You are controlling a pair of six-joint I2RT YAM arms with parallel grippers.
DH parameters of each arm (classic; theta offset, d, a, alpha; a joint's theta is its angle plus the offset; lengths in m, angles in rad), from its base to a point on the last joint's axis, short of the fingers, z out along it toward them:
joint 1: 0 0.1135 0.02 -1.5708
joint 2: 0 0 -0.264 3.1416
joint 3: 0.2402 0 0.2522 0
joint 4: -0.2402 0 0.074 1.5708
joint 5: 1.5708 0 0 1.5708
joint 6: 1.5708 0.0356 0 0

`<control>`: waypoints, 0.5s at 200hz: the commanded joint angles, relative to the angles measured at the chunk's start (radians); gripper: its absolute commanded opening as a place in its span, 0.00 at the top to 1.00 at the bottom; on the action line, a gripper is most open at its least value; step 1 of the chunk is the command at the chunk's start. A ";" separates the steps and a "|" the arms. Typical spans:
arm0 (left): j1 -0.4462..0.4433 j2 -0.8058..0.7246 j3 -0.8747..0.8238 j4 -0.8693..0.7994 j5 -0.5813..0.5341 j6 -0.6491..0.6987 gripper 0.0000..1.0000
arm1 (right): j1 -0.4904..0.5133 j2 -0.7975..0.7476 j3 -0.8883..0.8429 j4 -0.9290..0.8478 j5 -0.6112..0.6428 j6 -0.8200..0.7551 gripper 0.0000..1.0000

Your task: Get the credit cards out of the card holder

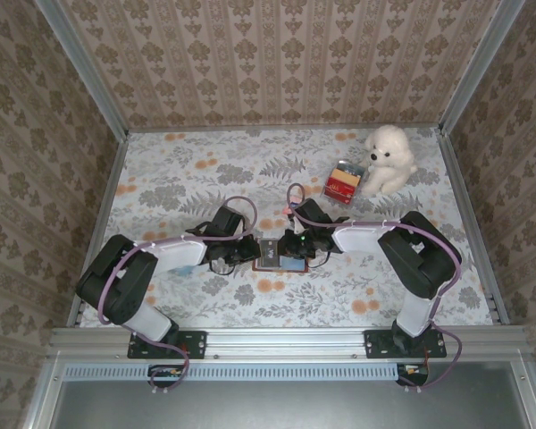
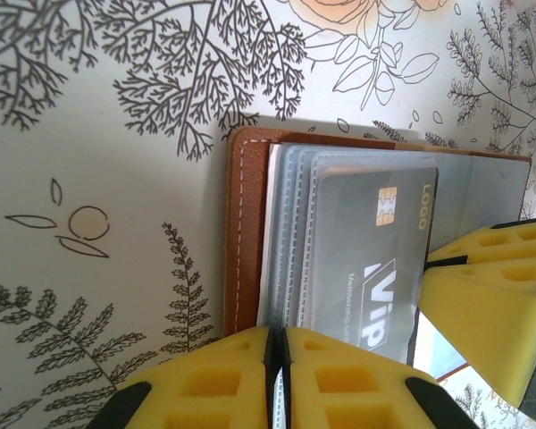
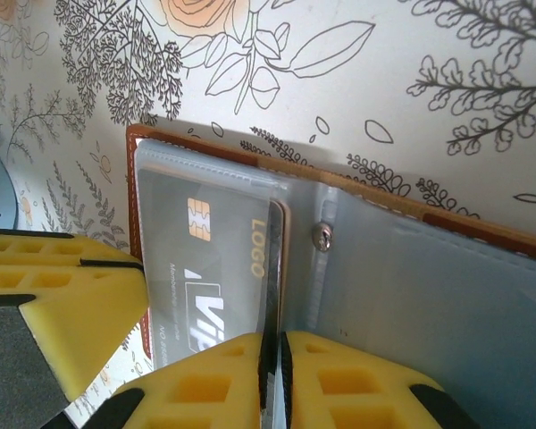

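The brown leather card holder [image 1: 275, 255] lies open on the flowered tablecloth between both arms. Its clear plastic sleeves [image 2: 290, 232] hold a dark grey credit card [image 2: 366, 241] with a gold chip and "VIP" lettering. My left gripper [image 2: 280, 375] is shut on the sleeves' left edge, beside the leather cover [image 2: 246, 232]. My right gripper [image 3: 272, 380] is slightly open at the long edge of the credit card [image 3: 205, 259], beside the holder's metal rivet [image 3: 322, 236]. The two grippers face each other across the holder, left gripper [image 1: 248, 253] and right gripper [image 1: 302, 249].
A white plush dog [image 1: 389, 159] sits at the back right with a small red packet [image 1: 344, 183] next to it. Patterned walls and metal rails close in the table on three sides.
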 commanded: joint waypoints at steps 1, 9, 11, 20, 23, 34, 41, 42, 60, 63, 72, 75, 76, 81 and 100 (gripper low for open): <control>-0.005 0.021 -0.015 -0.028 0.009 -0.003 0.88 | -0.005 0.027 -0.025 0.052 -0.048 0.023 0.83; -0.006 0.022 -0.013 -0.026 0.010 -0.003 0.88 | -0.008 0.029 -0.027 0.057 -0.053 0.025 0.83; -0.004 0.022 -0.014 -0.026 0.011 -0.003 0.87 | -0.009 0.028 -0.027 0.059 -0.055 0.025 0.83; -0.007 0.023 -0.014 -0.026 0.011 -0.003 0.88 | -0.012 0.030 -0.030 0.064 -0.062 0.027 0.83; -0.006 0.026 -0.013 -0.027 0.011 -0.003 0.88 | -0.013 0.031 -0.031 0.067 -0.064 0.028 0.83; -0.007 0.026 -0.013 -0.025 0.012 -0.003 0.88 | -0.017 0.032 -0.036 0.079 -0.073 0.032 0.82; -0.007 0.026 -0.013 -0.023 0.012 -0.003 0.88 | -0.018 0.032 -0.037 0.085 -0.079 0.035 0.83; -0.007 0.026 -0.013 -0.023 0.012 -0.003 0.88 | -0.018 0.034 -0.037 0.086 -0.079 0.035 0.83; -0.007 0.027 -0.013 -0.020 0.015 -0.003 0.88 | -0.021 0.038 -0.040 0.100 -0.093 0.042 0.82; -0.007 0.026 -0.012 -0.020 0.015 -0.003 0.88 | -0.021 0.038 -0.040 0.103 -0.096 0.044 0.82; -0.008 0.026 -0.012 -0.021 0.015 -0.004 0.88 | -0.021 0.040 -0.042 0.109 -0.101 0.045 0.82; -0.007 0.026 -0.012 -0.020 0.016 -0.003 0.88 | -0.021 0.041 -0.042 0.109 -0.102 0.046 0.82; -0.007 0.026 -0.012 -0.020 0.017 -0.003 0.88 | -0.021 0.041 -0.041 0.109 -0.103 0.045 0.83; -0.009 0.025 -0.012 -0.022 0.017 -0.002 0.88 | -0.021 0.041 -0.041 0.110 -0.104 0.048 0.83; -0.009 0.019 -0.013 -0.028 0.012 -0.002 0.88 | -0.026 0.037 -0.040 0.105 -0.100 0.049 0.87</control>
